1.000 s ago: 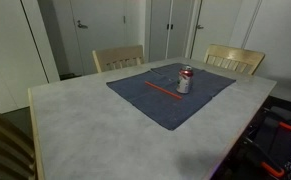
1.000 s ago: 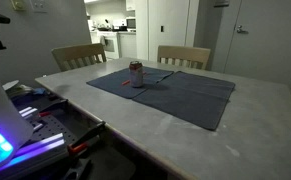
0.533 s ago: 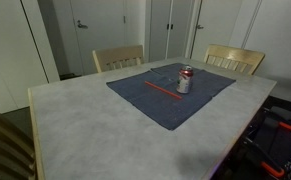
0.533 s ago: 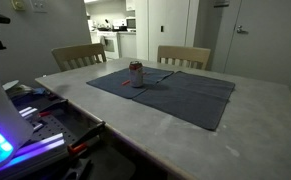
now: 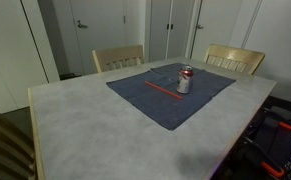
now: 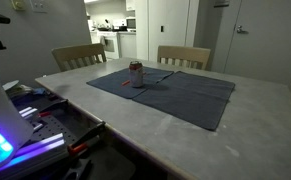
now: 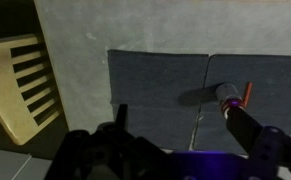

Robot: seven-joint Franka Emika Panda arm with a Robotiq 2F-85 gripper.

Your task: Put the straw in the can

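Observation:
The can [image 5: 184, 81] stands upright on a blue cloth [image 5: 170, 105] on the far half of the table; it shows in both exterior views [image 6: 137, 73]. The red straw [image 5: 162, 89] lies flat on the cloth beside the can. In the wrist view, seen from high above, the can [image 7: 226, 97] is at the right with the straw [image 7: 247, 94] just beyond it on the cloth [image 7: 155, 85]. My gripper [image 7: 177, 112] is open and empty, well above the cloth and apart from both. The gripper does not show in the exterior views.
The grey table [image 5: 95, 125] has two wooden chairs at its far side [image 5: 118, 57] [image 5: 235, 58]; one chair [image 7: 25, 85] shows in the wrist view. Equipment with lights sits off the table's edge [image 6: 15, 130]. Doors and walls stand behind.

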